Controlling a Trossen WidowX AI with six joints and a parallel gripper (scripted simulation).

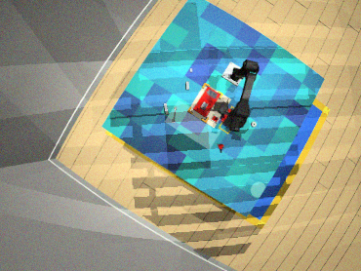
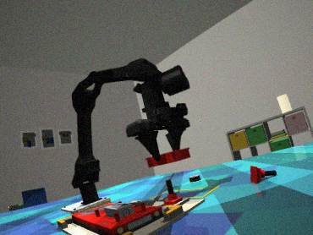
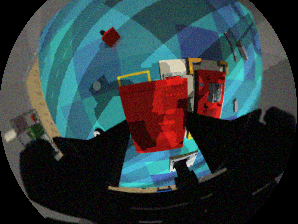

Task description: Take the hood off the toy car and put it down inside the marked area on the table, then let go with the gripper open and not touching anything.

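Note:
The hood, a flat red plate, hangs in the air, roughly level. My gripper is shut on it, with a finger on each side. The toy car stands on its pale board, its grey engine block uncovered; the hood is clear of it. The marked area, a yellow outline, lies on the table beside the board. The hood hides much of the outline in the wrist view, and the arm covers part of it in the top view.
A red block with a black post stands at the board's end near the outline. A red piece with a black handle lies farther off. A small round black-and-white part lies beyond the outline. Slim light pieces lie past the car.

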